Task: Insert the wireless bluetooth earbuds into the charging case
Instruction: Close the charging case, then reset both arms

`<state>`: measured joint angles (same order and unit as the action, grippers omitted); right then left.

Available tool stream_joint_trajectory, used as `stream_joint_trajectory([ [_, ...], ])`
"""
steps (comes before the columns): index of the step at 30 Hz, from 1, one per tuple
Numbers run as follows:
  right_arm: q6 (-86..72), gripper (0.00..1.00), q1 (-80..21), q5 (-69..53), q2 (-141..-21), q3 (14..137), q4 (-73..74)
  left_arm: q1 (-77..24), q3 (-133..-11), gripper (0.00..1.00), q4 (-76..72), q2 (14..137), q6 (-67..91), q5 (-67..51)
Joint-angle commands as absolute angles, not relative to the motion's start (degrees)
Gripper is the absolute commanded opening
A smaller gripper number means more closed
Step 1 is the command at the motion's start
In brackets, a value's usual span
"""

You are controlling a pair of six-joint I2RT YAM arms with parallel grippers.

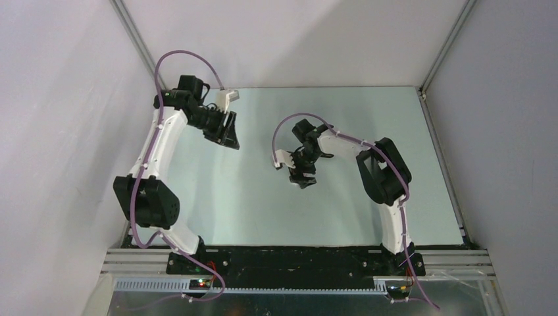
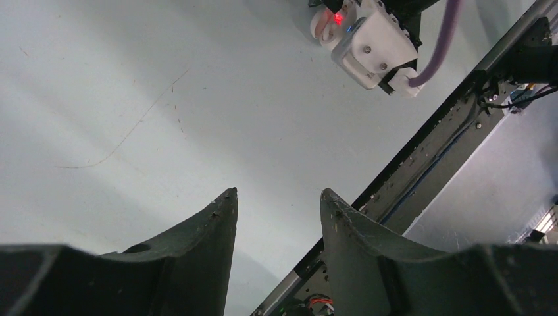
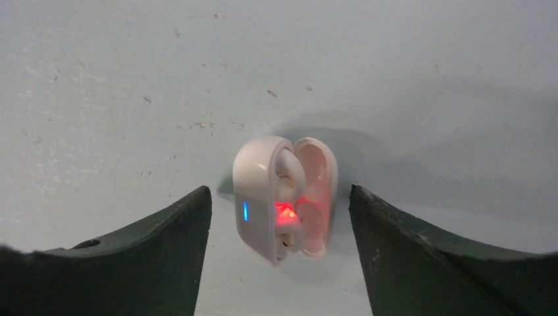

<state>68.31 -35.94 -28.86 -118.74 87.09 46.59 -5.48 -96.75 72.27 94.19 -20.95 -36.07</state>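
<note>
In the right wrist view a white charging case (image 3: pixel 260 197) stands on its edge on the table, its lid partly open. Two white earbuds (image 3: pixel 290 172) sit in its sockets, with a red glow between them and a blue light on the shell. My right gripper (image 3: pixel 281 192) is open, one finger on each side of the case and neither touching it. In the top view that gripper (image 1: pixel 303 178) hides the case. My left gripper (image 2: pixel 278 192) is open and empty, raised at the back left (image 1: pixel 230 137). From there a sliver of the case (image 2: pixel 320 25) shows under the right wrist.
The right arm's white wrist camera block (image 2: pixel 375 43) with its purple cable hangs over the case. A black and aluminium rail (image 1: pixel 296 258) runs along the near table edge. White walls and metal corner posts (image 1: pixel 442 46) close in the table.
</note>
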Motion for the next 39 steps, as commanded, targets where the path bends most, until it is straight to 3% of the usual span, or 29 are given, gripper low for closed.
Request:
stream_joint_trajectory([
  [1, 68.54, 0.74, -36.16, -26.47, -119.52, 88.5, 44.4, -5.1, -96.75, 0.54, 71.57, 91.23, -20.52, -37.67],
  [3, 67.7, 0.64, -36.28, -25.56, -119.16, 88.72, 44.42, -5.11, -96.89, 0.55, 71.62, 91.36, -20.36, -37.84],
  [4, 67.29, 0.51, -36.32, -24.76, -118.99, 88.75, 44.46, -5.06, -96.97, 0.55, 71.63, 91.47, -20.33, -38.05],
  [6, 66.45, 0.36, -36.26, -23.92, -118.21, 88.77, 44.75, -5.09, -97.21, 0.55, 71.47, 91.71, -20.22, -38.19],
  [8, 65.72, 0.35, -36.24, -23.57, -116.55, 88.07, 44.63, -5.09, -97.42, 0.55, 71.39, 91.89, -20.09, -38.34],
  [12, 64.76, 0.39, -36.44, -22.77, -113.88, 86.15, 43.31, -5.1, -97.8, 0.55, 71.26, 92.58, -19.95, -38.8],
  [18, 59.48, 0.6, -35.46, -24.86, -111.89, 89.55, 44.97, -5.1, -98.9, 0.55, 71.15, 93.16, -19.86, -38.86],
  [20, 55.32, 0.67, -34.21, -26.9, -109.72, 91.8, 44.69, -5.05, -100.02, 0.55, 71.19, 92.98, -19.86, -37.94],
  [21, 52.2, 0.81, -33.07, -28.37, -108.65, 92.44, 44.23, -5.09, -101.01, 0.55, 71.19, 93.07, -19.91, -36.66],
  [22, 48.4, 0.9, -32.4, -29.08, -106.37, 93.42, 42.76, -5.05, -101.53, 0.64, 71.06, 93.19, -19.68, -35.73],
  [23, 46.26, 0.97, -30.93, -29.95, -103.87, 93.78, 40.35, -5.04, -102.68, 0.81, 70.57, 93.22, -19.46, -33.26],
  [24, 40.64, 0.99, -29.27, -30.05, -102.56, 94.53, 38.99, -5.03, -103.48, 0.95, 69.96, 93.02, -18.84, -30.35],
  [26, 31.14, 0.99, -26.56, -29.33, -98.97, 95.51, 34.67, -4.82, -103.46, 0.99, 66.6, 91.75, -17.46, -26.05],
  [29, 21.45, 0.99, -22.79, -26.41, -94.16, 97.06, 29.52, -4.45, -101.23, 1.0, 56.29, 88.54, -13.72, -19.33],
  [34, 7.28, 1.0, -19.91, -11.71, -89.34, 95.72, 25.13, -4.17, -93.96, 1.0, 41.4, 82.36, -3.12, -7.36],
  [39, 5.03, 0.99, -19.5, -7.36, -84.99, 88.36, 20.44, -4.14, -87.55, 1.0, 31.88, 78.58, 3.54, -6.06],
])
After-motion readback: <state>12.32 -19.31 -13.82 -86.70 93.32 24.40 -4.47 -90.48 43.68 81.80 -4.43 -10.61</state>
